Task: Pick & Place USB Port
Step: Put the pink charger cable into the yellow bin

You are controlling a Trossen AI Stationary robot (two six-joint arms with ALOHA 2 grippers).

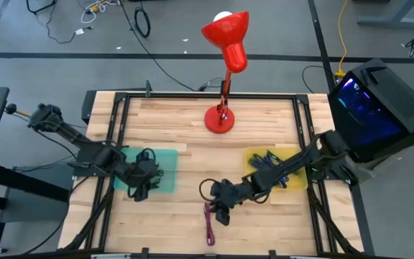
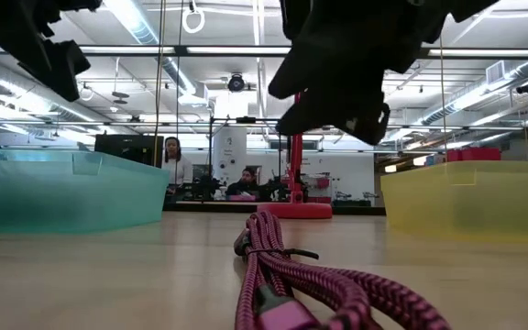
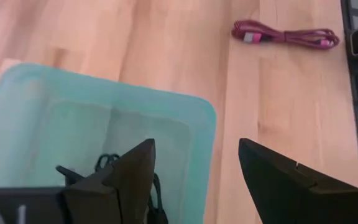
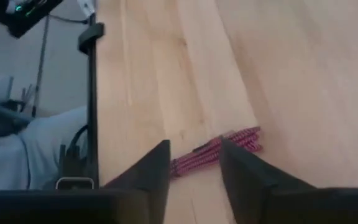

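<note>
A bundled magenta braided USB cable [image 1: 209, 224] lies flat on the wooden table near its near edge; the low view shows it close up [image 2: 273, 275]. My right gripper [image 1: 221, 207] hovers just above the cable's far end. Its fingers are open, and the cable [image 4: 219, 151] shows in the gap between them [image 4: 194, 146] without touching. In the low view this gripper [image 2: 337, 73] hangs well clear of the cable. My left gripper [image 1: 144, 180] is open over the teal tray [image 3: 197, 112]. A black cable [image 3: 104, 163] lies in that tray below it [image 3: 196, 146].
A yellow tray [image 1: 297, 183] holding dark cables sits at the table's right, under my right arm. A red desk lamp [image 1: 220, 119] stands at the far middle. Black frame rails run along the table's edges. Bare wood lies between the two trays.
</note>
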